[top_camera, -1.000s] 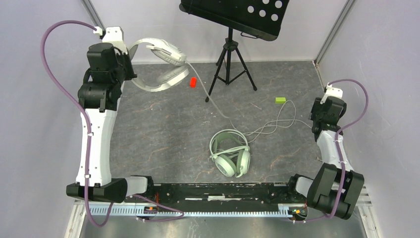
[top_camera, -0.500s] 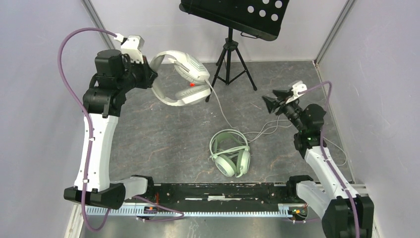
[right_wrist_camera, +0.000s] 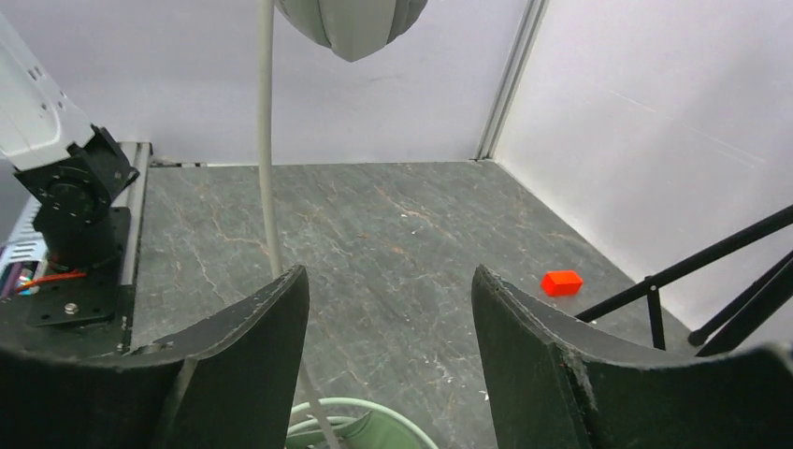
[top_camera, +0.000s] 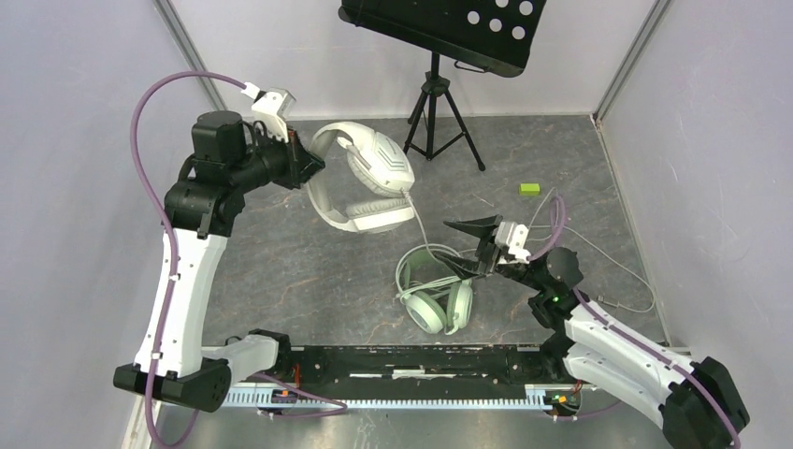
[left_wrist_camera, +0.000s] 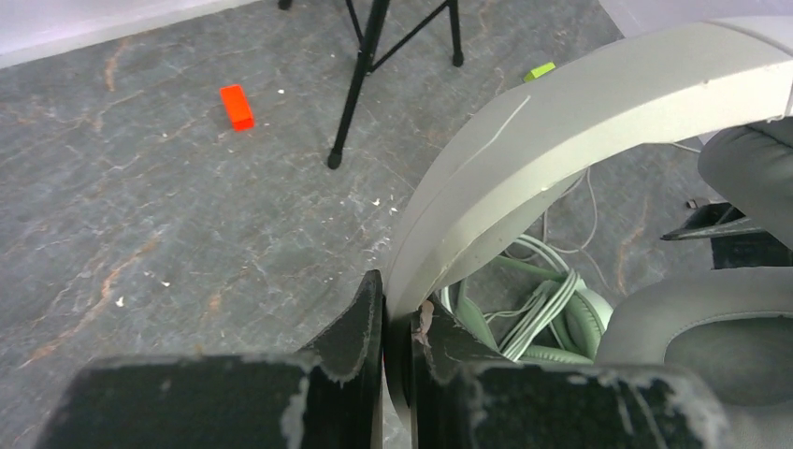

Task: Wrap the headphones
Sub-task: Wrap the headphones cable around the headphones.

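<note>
While the left gripper point(left_wrist_camera: 397, 323), pressed together on its headband, holds the white-grey headset point(top_camera: 369, 178) off the surface at upper centre of the top view, the mint-green headset point(top_camera: 432, 290) lies flat at lower centre, with the pale cable point(top_camera: 421, 224) hanging from the raised earcup toward it. The right gripper point(right_wrist_camera: 388, 281), jaws spread and empty, sits just right of the mint-green headset, beside that cable; a tripod stand point(top_camera: 435, 112), a red block point(left_wrist_camera: 237, 106) and a green block point(top_camera: 530, 188) lie further up. The grey veined surface point(top_camera: 281, 262) is enclosed by pale walls point(top_camera: 84, 215).
</note>
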{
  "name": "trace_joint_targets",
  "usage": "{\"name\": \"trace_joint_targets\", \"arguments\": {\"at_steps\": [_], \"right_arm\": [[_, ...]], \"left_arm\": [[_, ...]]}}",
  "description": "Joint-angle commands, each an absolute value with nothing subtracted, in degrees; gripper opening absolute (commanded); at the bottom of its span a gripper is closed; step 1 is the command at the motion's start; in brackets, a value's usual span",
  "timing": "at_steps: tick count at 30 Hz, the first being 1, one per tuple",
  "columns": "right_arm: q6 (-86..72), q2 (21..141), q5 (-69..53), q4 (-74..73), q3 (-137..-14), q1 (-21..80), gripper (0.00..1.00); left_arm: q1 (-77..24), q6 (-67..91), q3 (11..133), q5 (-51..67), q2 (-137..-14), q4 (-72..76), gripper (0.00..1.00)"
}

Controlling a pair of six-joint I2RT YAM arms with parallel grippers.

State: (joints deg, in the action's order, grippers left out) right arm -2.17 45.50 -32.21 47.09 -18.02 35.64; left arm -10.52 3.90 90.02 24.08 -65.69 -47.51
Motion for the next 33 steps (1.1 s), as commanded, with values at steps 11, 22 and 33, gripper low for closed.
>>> {"name": "trace_joint_targets", "arguments": {"at_steps": [11,22,33], "right_arm": [[7.4,51.5,-25.3,44.7,-22.9,45.0,0.66],[12.0,41.8,-15.1,25.2,-29.8,45.4,0.67],[6.2,38.4,-24.8,31.6,-27.2,45.5,0.68]], "left_arm": [[-12.0,8.2,87.9,30.0,-61.5,-41.2,0.02],[-12.0,8.6,87.7,28.9,-61.4,-40.8,0.02],[-12.1,9.0,87.1,29.2,-61.7,-39.5,0.02]]}}
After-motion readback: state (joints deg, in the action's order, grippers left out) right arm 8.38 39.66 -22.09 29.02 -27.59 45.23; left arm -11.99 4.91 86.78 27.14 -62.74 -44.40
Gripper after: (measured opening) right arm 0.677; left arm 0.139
